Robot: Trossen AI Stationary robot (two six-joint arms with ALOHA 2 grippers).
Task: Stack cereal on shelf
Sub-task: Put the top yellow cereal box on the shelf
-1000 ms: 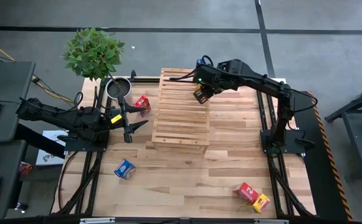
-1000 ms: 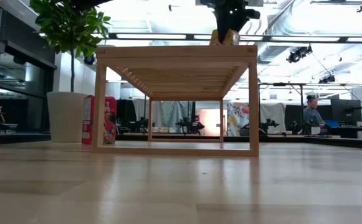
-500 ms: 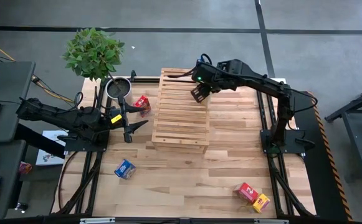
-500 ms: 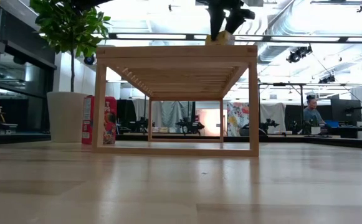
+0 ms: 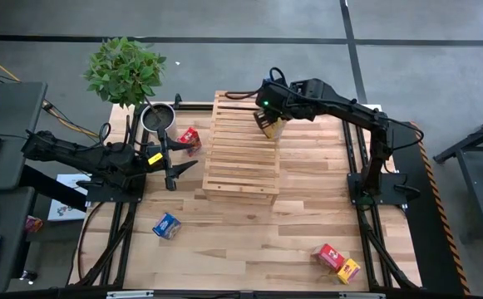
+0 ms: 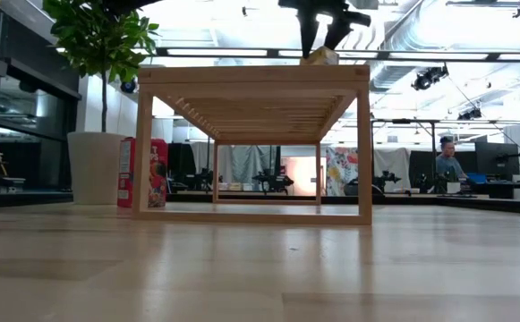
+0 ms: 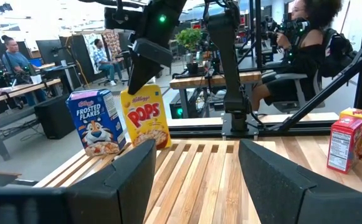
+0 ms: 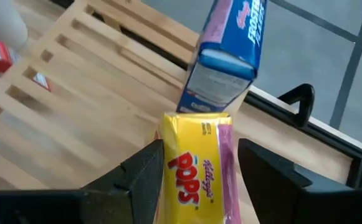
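Placement step of the stacking task. Right gripper [image 5: 268, 124] hangs over the far right corner of the shelf [image 5: 239, 166], its fingers spread to either side of the yellow Pops box [image 8: 196, 165], which stands upright on the slats. In the right wrist view a gap shows between each finger and the box's sides, so the claw appears to have let go rather than to be gripping. Blue Frosted Flakes box [image 7: 96, 121] stands just beside the yellow one on the same top tier, the two close together at the shelf's far edge.

Left gripper [image 5: 174, 170] waits open beside the shelf's left side, holding nothing, near the metal pot [image 5: 158, 118] and the plant [image 5: 126, 71].

Four boxes remain on the tabletop: a red box [image 5: 189, 139] by the shelf's left side, a blue box [image 5: 167, 225] near the front left, and a red box [image 5: 330, 256] touching a yellow box [image 5: 348, 270] at the front right.

Judgement: two of six boxes are shelved. The next move calls for the right arm to rise straight up clear of the yellow box without tipping it, then travel to the front-right pair.
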